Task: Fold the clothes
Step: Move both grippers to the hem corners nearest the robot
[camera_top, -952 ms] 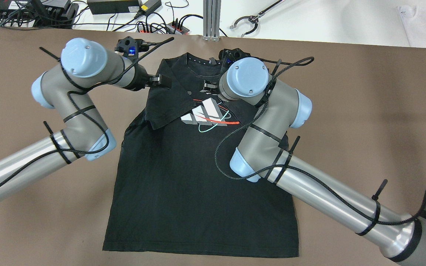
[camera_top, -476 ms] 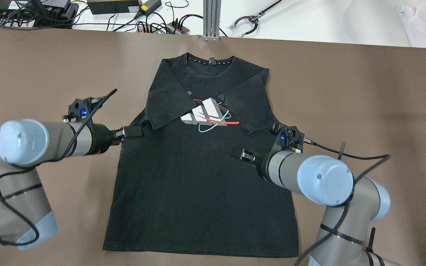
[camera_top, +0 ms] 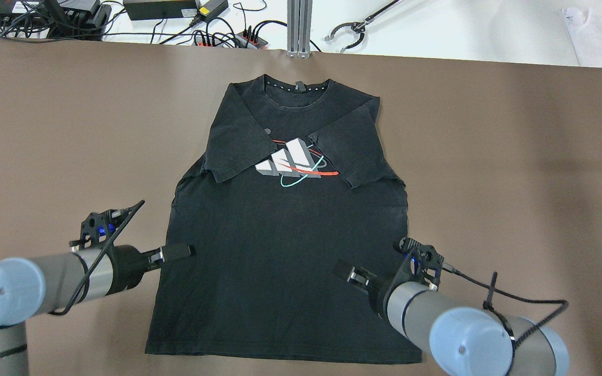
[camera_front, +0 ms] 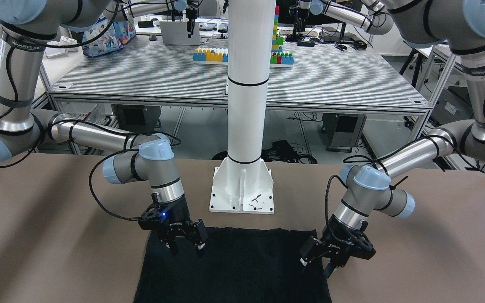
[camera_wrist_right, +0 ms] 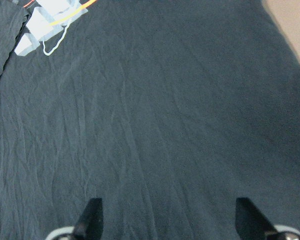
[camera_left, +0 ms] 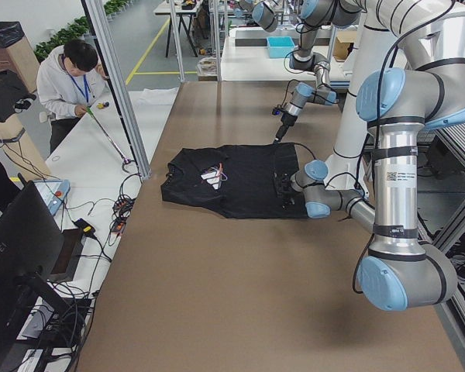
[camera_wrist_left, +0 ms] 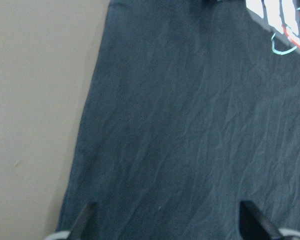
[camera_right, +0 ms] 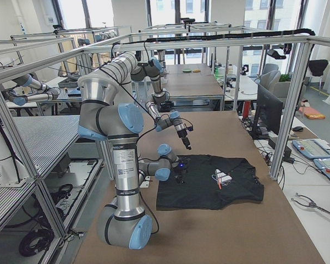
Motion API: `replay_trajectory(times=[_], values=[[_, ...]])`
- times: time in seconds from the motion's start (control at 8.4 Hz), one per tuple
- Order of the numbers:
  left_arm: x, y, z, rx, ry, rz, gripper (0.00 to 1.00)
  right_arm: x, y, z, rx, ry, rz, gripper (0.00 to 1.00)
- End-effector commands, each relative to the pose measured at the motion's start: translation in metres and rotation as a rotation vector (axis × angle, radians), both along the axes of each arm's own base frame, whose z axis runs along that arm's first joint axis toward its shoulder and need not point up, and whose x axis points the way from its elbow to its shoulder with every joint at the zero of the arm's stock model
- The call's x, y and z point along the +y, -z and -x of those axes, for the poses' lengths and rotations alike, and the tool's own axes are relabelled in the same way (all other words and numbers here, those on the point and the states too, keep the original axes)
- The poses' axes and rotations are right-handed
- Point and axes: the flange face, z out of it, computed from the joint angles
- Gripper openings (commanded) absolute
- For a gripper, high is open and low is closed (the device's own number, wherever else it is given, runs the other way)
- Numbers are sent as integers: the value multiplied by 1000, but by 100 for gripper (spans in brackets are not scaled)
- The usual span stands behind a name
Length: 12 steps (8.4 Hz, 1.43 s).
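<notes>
The brown table carries a black T-shirt, spread flat just in front of the white pillar. Its hem lies nearest the pillar's base and its collar at the far end. Both sleeves are folded inward over the chest. The left tool hangs low over the shirt's side edge on the robot's left of the pillar, fingers spread wide and holding nothing. The right tool is on the pillar's other side, over the shirt's body, likewise spread and empty. A white, red and teal print lies farther from the pillar than either tool.
</notes>
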Motion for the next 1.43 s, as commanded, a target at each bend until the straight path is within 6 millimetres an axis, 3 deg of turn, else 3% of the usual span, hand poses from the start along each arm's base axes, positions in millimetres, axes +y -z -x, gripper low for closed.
replay_trajectory(times=[0.0,0.36,0.83,0.95,1.19,1.31], values=[[80,-21,-10,-17,-12,42,100,59,-29,-8,-5,-3,-14,94],[101,-50,-24,-80,-40,38,100,60,-36,-14,-28,-6,-22,94],[108,-62,-34,-106,-57,33,100,60,-37,-13,-25,-6,-21,94],[109,-62,-34,-105,-59,31,93,60,-37,-13,-25,-6,-21,94],[109,-61,-35,-106,-63,26,46,61,-37,-13,-24,-4,-23,94],[110,-61,-35,-108,-65,25,37,61,-37,-13,-24,-4,-23,94]])
